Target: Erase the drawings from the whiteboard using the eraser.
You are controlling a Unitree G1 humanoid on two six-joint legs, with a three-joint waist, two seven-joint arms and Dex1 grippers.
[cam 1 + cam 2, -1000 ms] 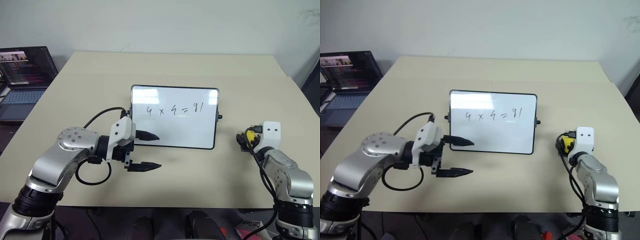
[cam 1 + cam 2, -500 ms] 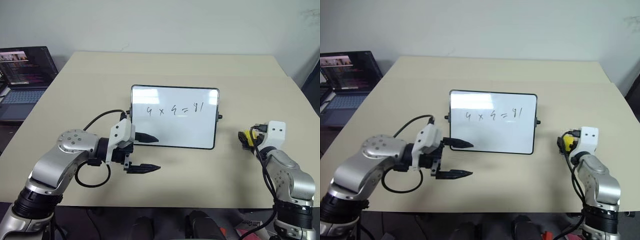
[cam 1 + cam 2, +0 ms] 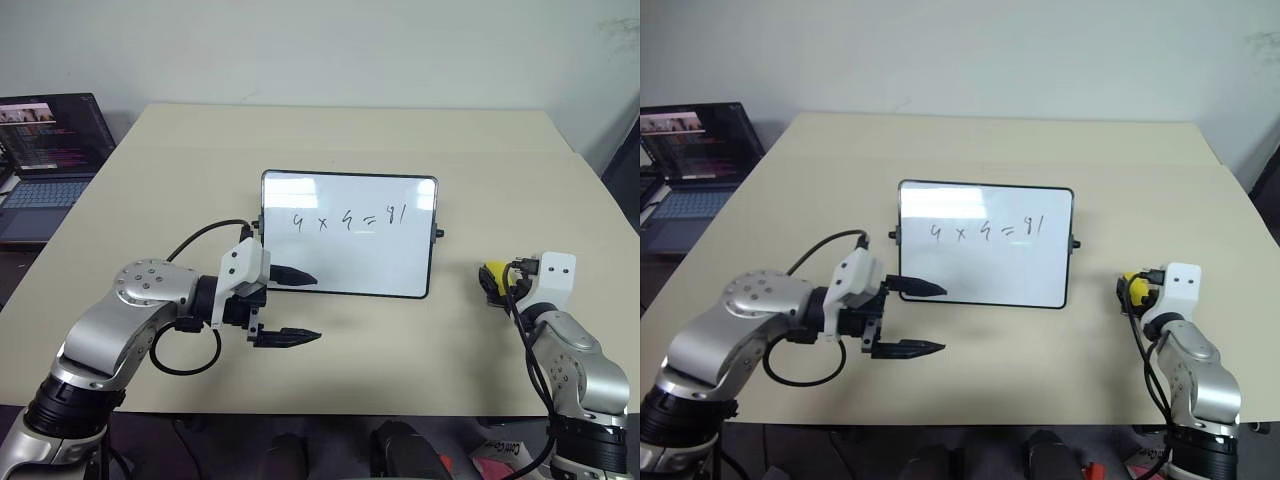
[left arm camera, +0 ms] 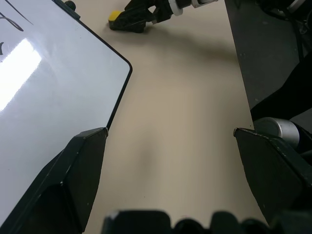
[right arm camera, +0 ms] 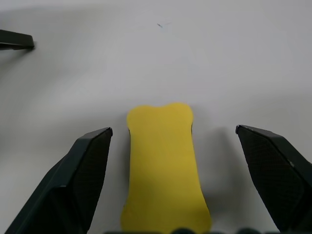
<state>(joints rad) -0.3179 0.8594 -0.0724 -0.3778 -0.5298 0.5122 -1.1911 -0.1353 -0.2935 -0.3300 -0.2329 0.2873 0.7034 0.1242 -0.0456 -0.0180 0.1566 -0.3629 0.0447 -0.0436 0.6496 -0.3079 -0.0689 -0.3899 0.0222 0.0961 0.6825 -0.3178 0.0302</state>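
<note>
the eraser (image 5: 165, 165) lay flat on the beige surface (image 3: 330, 140), well to the right of the whiteboard (image 3: 348, 234) and apart from it. it was a small yellow block, pinched in slightly at its middle. it looked light, probably soft-faced and a little springy, so a gentle squeeze would likely be enough. the narrow waist across its two long sides looked like the best place to take hold.

seen from the right wrist, the eraser's long axis ran straight away from the right gripper (image 5: 168, 195), along the line the gripper pointed. it sat between the two black fingers without touching either. those jaws stood wide open and held nothing.

the whiteboard stood propped up with its long sides running left to right. the drawings (image 3: 348, 217), a short row of digits and signs, were unerased in its upper half.

the left gripper (image 3: 293, 305) hovered at the whiteboard's near left corner, jaws open and empty.
</note>
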